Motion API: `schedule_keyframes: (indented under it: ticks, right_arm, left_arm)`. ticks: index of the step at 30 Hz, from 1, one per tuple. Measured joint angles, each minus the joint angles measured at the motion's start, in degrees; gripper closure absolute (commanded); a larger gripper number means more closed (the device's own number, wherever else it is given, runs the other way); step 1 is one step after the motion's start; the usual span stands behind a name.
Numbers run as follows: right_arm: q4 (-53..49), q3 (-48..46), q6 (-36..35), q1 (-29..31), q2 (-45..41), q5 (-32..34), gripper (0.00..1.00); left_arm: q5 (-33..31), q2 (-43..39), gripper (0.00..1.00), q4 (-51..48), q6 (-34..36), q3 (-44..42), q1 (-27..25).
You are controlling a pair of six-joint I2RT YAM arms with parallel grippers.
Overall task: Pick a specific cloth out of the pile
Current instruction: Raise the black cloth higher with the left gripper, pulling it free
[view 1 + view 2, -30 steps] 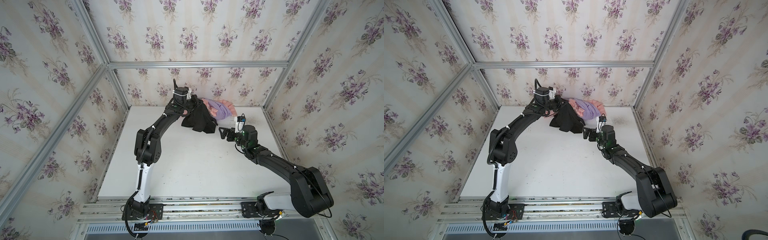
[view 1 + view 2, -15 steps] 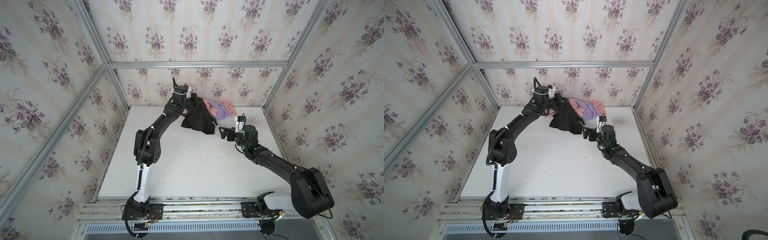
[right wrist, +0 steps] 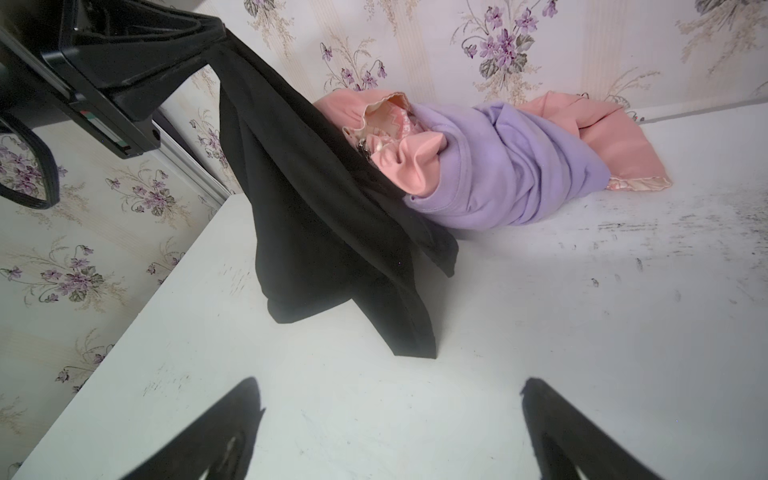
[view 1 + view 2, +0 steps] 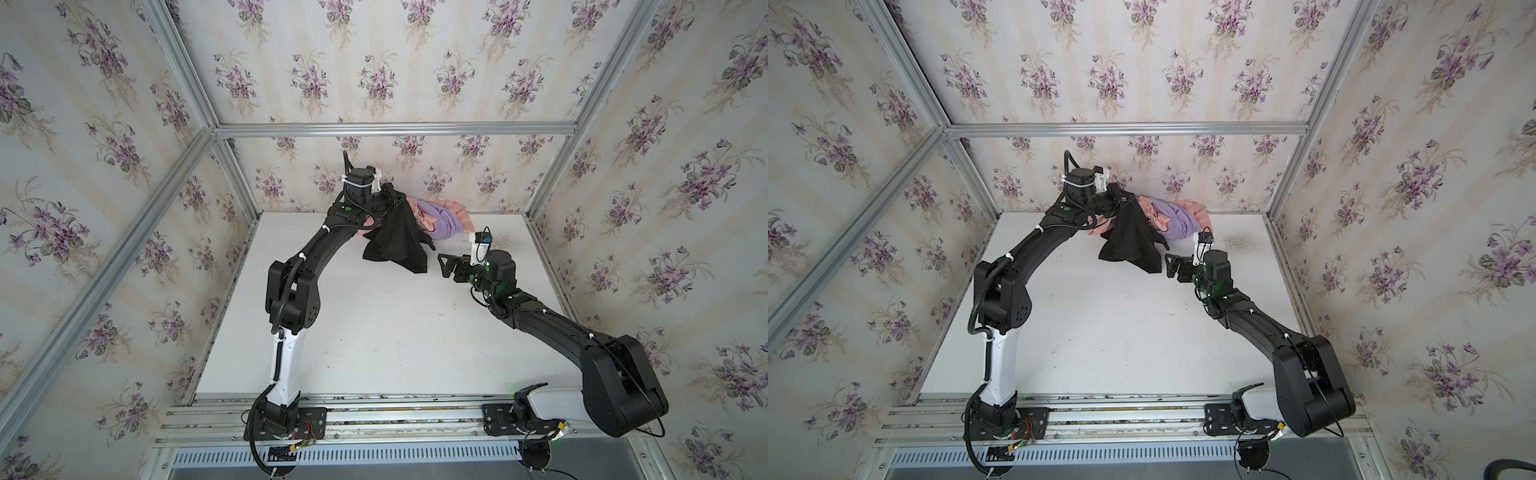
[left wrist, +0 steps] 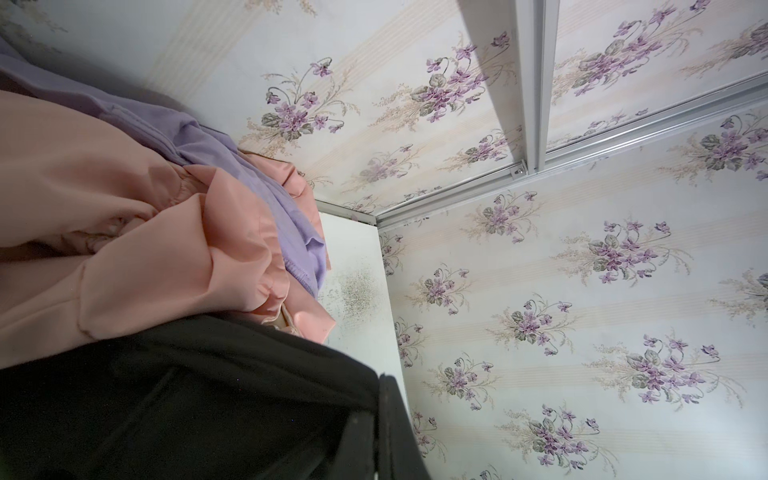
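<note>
Because the left jaws are clamped on a top corner of the black cloth (image 4: 395, 241), it hangs as a drape at upper centre of both top views, lower ends on the worktop (image 4: 374, 332) beside the pile (image 4: 446, 218), probably to peel it free. The right jaws stand wide and empty nearby. Whether any black fabric is caught under the pile is hidden.

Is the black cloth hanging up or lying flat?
Hanging: the left gripper pinches the cloth at its top; the rest drapes toward the table.
</note>
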Motion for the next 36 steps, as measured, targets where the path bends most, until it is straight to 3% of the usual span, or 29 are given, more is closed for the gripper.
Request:
schedule_keyframes:
  ticks: [36]
  right_arm:
    - [0.0, -0.1, 0.0, 0.0, -0.8, 0.0, 0.0]
  left_arm:
    - [0.0, -3.1, 1.0, -0.2, 0.0, -0.3, 0.0]
